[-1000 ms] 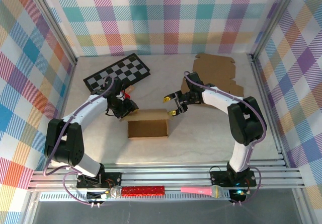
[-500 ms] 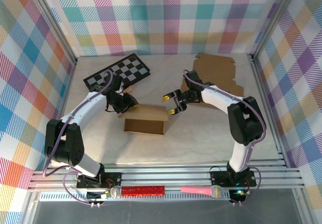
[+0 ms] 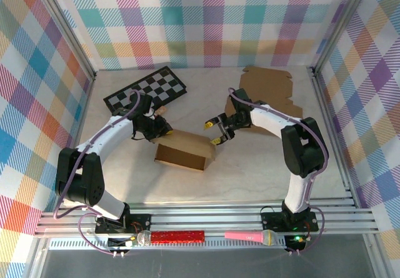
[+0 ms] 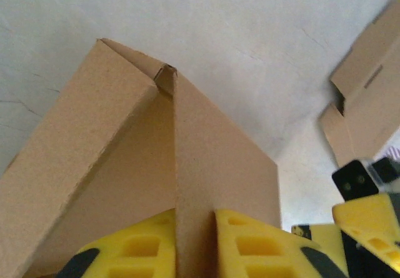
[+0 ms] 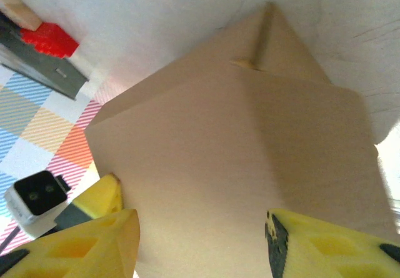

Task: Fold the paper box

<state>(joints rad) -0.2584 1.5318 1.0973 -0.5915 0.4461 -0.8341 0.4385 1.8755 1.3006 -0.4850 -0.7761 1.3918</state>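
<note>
The brown paper box (image 3: 184, 150) lies mid-table, partly formed, its top panel sloping. My left gripper (image 3: 162, 129) sits at the box's far left corner. In the left wrist view it (image 4: 195, 222) is shut on the edge of an upright panel of the box (image 4: 119, 140), one yellow pad on each face. My right gripper (image 3: 212, 133) hovers at the box's far right end. In the right wrist view it (image 5: 200, 231) is open, its fingers (image 5: 94, 243) spread wide over a broad face of the box (image 5: 237, 147), which reaches past both fingers.
A black-and-white chequered board (image 3: 147, 89) lies at the back left. A flat cardboard blank (image 3: 270, 90) lies at the back right. A red microphone (image 3: 178, 235) and a pink one (image 3: 250, 235) rest on the front rail. Metal frame posts and plaid walls enclose the table.
My left gripper has closed on the box panel. The box's open top has folded over into a slope and the box has turned slightly. The right gripper has barely moved.
</note>
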